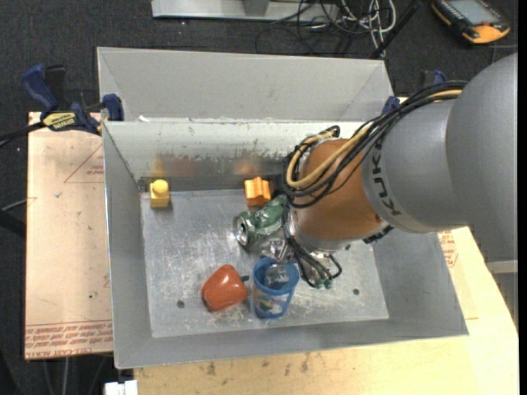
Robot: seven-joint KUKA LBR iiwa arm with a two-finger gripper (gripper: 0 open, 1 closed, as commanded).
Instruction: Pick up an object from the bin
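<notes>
Claw hangs at the rim of the blue cup, near the middle of the bin's front edge; wide or narrow cannot be told, as the wrist hides it. Risk: a push on the rim could tip the cup against the red rounded thing beside it. Count: one cup, one red thing, one green-silver thing (perhaps a toy), one orange block, one yellow block.

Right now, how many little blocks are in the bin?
2. A yellow block sits by the back wall of the bin at the left; an orange block sits by that wall near the middle. The arm could hide more.
</notes>
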